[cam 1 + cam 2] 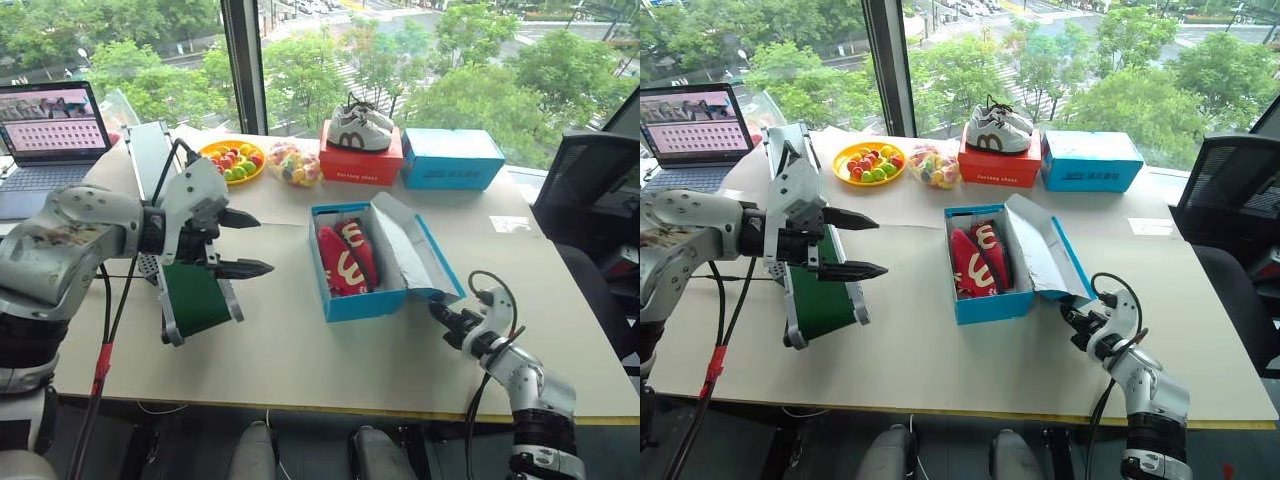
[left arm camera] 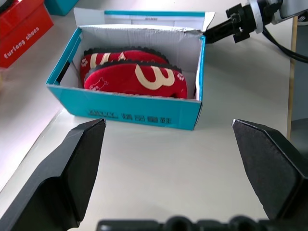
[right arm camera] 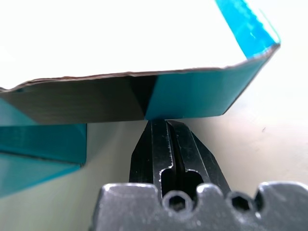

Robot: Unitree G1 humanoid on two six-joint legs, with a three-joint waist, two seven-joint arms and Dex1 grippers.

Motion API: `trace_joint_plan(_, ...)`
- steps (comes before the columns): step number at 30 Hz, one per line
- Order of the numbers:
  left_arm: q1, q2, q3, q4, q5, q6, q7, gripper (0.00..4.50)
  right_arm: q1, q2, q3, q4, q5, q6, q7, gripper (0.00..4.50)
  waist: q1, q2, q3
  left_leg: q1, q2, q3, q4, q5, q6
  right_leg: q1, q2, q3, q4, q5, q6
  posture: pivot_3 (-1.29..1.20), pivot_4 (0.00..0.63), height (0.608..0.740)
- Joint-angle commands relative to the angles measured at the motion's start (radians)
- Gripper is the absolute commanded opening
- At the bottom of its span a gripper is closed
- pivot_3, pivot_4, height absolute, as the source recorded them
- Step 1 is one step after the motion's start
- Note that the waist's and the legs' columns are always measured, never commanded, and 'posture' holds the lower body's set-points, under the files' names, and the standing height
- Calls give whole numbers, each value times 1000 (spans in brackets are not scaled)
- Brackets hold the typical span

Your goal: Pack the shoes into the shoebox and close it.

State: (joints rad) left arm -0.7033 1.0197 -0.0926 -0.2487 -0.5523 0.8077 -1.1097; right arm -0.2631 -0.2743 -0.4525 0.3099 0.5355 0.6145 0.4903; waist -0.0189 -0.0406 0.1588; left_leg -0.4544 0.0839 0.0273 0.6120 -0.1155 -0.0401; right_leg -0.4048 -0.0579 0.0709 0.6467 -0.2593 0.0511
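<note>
- Both shoes (image 1: 345,258) lie inside the shoebox (image 1: 362,300); closing remains.
- Right pincer (image 1: 437,312), clenched and empty, sits under the lid (image 1: 412,250); next it must lift.
- Left pincer (image 1: 243,243) hangs released.

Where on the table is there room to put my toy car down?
The table is bare along its near edge, between the left gripper and the shoebox. The far edge is crowded: fruit plate, candy bag, red box, paler blue box.

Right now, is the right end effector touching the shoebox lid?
Touching: in the right wrist view, the shut right end effector tips meet the underside edge of the shoebox lid.
</note>
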Motion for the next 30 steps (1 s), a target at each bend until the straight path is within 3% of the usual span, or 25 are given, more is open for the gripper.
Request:
trace_joint_plan(1, 0, 7, 50, -41, -1, -4, 8, 4500, -68, 28, -159, 75, 132, -123, -8, 97, -2, 0, 0, 0, 0, 0, 0, 0, 0, 0, 0, 0, 0, 0, 0, 0, 150, 740)
trace_joint_plan(4, 11, 10, 56, -50, 2, 0, 16, 4500, -104, 20, -242, 80, 233, -152, 33, 97, -1, 3, 2, 0, 0, 0, -1, 0, 0, 0, 0, 0, 0, 0, 0, 0, 150, 740)
trace_joint_plan(7, 25, 15, 58, -53, 14, -7, 17, 4500, -113, 11, -246, 24, 311, -111, 87, 97, -1, 4, 2, 0, 0, 0, -2, 0, 0, -1, 0, 0, 1, 1, 1, 0, 150, 740)
trace_joint_plan(12, 41, 24, 63, -62, 18, -7, 13, 4500, -73, -3, -12, -362, 420, 134, 107, 97, -18, 7, 4, -1, 0, 0, -5, 0, 1, -4, 1, 1, 3, 0, -4, 0, 150, 740)
trace_joint_plan(16, 57, 23, 71, -74, 19, -2, 21, 4500, -42, -39, 101, -504, 453, 235, 100, 97, -20, 8, 4, -1, 0, -1, -6, 0, 1, -5, 1, 0, 4, -1, -5, 0, 150, 740)
trace_joint_plan(25, 92, 26, 95, -104, 8, 17, 42, 4500, -187, -168, 318, -508, 334, 270, 142, 97, 0, 7, 4, -2, 0, 0, -3, 0, 1, -5, 0, 0, 2, -1, -4, 0, 150, 740)
trace_joint_plan(30, 127, 11, 117, -138, -4, 44, 76, 4500, -483, -170, 529, -226, 71, 121, 234, 97, -11, 7, 4, -2, 0, 0, -4, 0, 1, -7, 1, 1, 3, -1, -5, 0, 150, 740)
